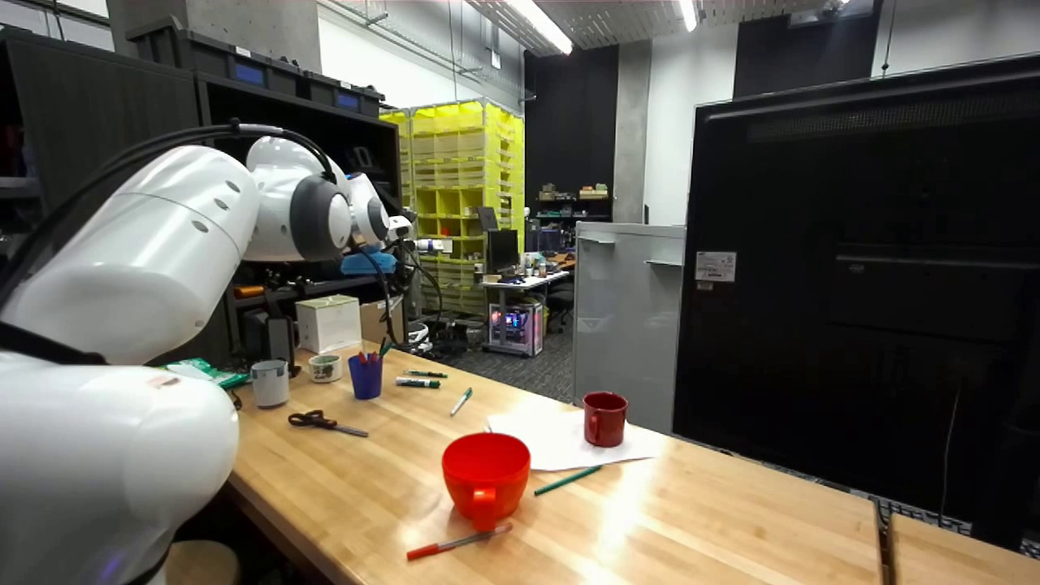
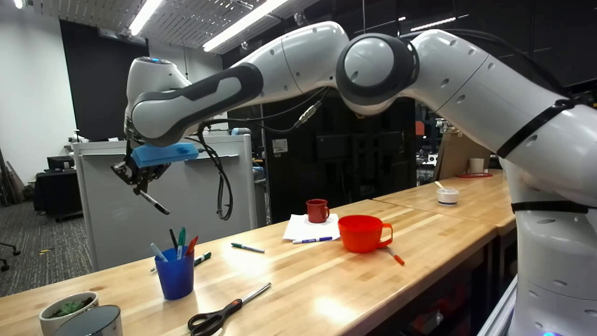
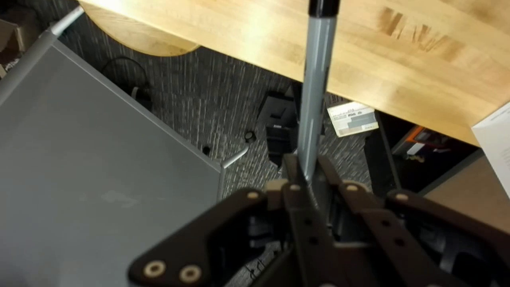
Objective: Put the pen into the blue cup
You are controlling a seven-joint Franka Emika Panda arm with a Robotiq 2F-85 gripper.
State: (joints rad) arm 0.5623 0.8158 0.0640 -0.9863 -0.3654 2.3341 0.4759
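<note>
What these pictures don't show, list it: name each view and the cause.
Black end of the pen: partly cut off by the top edge in the wrist view.
Lower ends of the markers in the blue cup: hidden by its wall in both exterior views.
Inside bottom of the dark red mug: hidden by its near wall in both exterior views.
Print on the white label: too small in both exterior views.

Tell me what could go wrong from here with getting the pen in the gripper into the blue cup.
The pen is pinched near one end by the gripper, so it might swivel or slip. It also slants in an exterior view, so it could snag on the blue cup instead of dropping in. And the other pens already in that cup may block its way.
</note>
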